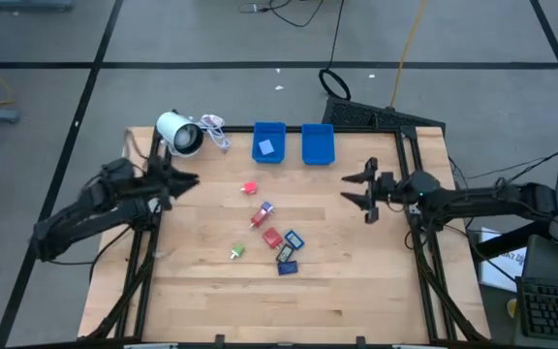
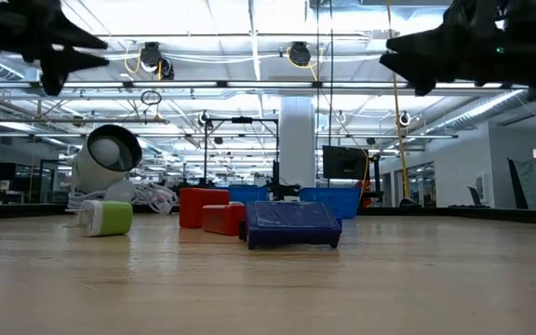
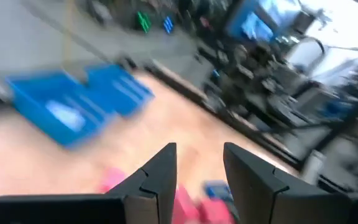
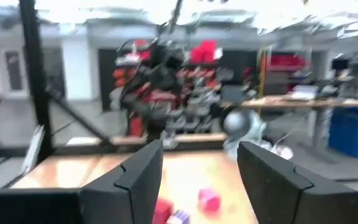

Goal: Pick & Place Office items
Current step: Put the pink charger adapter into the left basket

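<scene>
A wooden surface (image 1: 356, 281) sits between two dark robot arms, seen from above. Two blue bins stand side by side at its far edge. The left blue bin (image 1: 268, 142) holds one small pale blue piece (image 1: 266, 147); the right blue bin (image 1: 317, 143) looks bare inside. To the left of the left blue bin lies a white cylindrical lamp (image 1: 179, 134) on its side, with a tangle of white cord (image 1: 216, 130) between the two.

The office items lie loose on the surface, in front of the left blue bin and toward the near edge. Closest to that bin is a small red piece (image 1: 250, 188). Farther from the bin comes a red and blue clip-like piece (image 1: 262, 213), then a red block (image 1: 272, 237) with a blue-framed piece (image 1: 294, 238) just beside it. Farthest out are a green piece (image 1: 237, 251) and a dark blue flat block (image 1: 287, 267). From surface height, the green piece and the dark blue block are nearest the camera, with the red blocks behind them.

The left gripper (image 1: 184, 180) hovers to the left of the left blue bin, just in front of the white lamp, its jaws partly open and holding nothing. The right gripper (image 1: 364, 188) hovers to the right of the right blue bin, in front of it, its jaws spread apart and empty. Both are raised above the surface, well apart from the loose items.
</scene>
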